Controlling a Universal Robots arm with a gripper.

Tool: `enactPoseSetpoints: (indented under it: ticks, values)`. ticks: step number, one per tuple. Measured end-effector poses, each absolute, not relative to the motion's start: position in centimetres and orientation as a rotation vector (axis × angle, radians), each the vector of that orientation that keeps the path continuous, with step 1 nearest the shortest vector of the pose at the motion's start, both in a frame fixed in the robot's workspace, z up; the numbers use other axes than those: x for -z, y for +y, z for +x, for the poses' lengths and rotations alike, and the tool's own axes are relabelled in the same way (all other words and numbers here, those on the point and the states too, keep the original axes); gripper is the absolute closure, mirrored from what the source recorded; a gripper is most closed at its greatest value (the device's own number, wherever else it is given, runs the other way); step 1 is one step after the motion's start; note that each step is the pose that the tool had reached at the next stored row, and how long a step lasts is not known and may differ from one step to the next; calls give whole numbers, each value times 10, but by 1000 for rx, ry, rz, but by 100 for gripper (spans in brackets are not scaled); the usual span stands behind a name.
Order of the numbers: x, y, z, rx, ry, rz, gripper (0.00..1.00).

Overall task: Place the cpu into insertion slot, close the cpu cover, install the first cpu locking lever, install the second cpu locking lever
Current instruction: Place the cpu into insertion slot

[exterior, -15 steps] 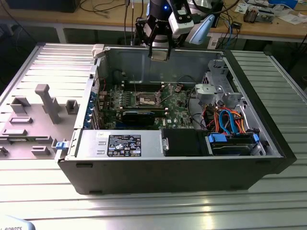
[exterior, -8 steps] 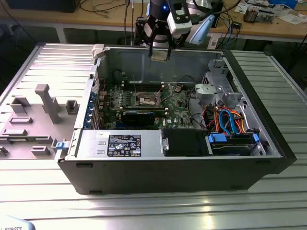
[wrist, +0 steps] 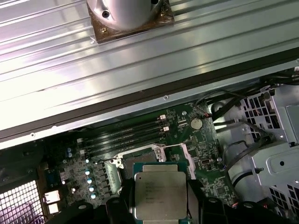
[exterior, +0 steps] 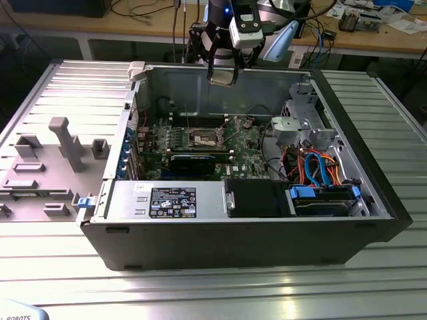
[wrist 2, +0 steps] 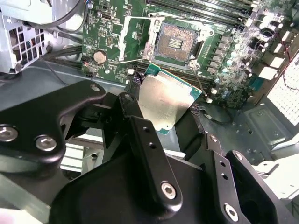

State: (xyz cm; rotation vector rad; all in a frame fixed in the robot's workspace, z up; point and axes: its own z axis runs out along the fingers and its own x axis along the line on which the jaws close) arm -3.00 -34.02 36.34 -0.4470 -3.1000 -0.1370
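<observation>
**Step in hand: placing the cpu**

1. Check the claw (exterior: 223, 72). It is closed on the cpu (wrist 2: 168, 100), with its fingers (wrist 2: 127, 106) pressed against two opposite edges. The chip's dull metal top faces the camera in both wrist views.
2. Locate the insertion slot (wrist 2: 180, 43) on the green board (exterior: 247, 157), inside the open computer case (exterior: 173, 87) that lies on the ribbed worktop (exterior: 200, 293). The slot's dark centre is bare, so no chip is seated yet.
3. Note the cpu cover (wrist 2: 150, 41). It appears to be swung back just beside the slot, leaving the opening free. From this, judge that the first step is under way and that the closing steps have not begun.
4. Note the cpu's position. In the exterior view it hangs well above the slot, about level with the case's upper rim. In the second wrist view it is clear of the slot and off to one side of it.

**What seating calls for (judgement)**

- The chip's edges look turned relative to the slot's rim. Bring them square with the rim.
- Centre the chip over the slot.
- Keep the chip flat so that no corner reaches the slot's contacts first.
- Stay clear of the raised cover.
</observation>
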Motion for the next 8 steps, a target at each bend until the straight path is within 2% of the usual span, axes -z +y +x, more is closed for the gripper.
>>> enactPoseSetpoints:
  ticks: [8]
  values:
    - [-363,-340,-30,137,-3099,-452,46]
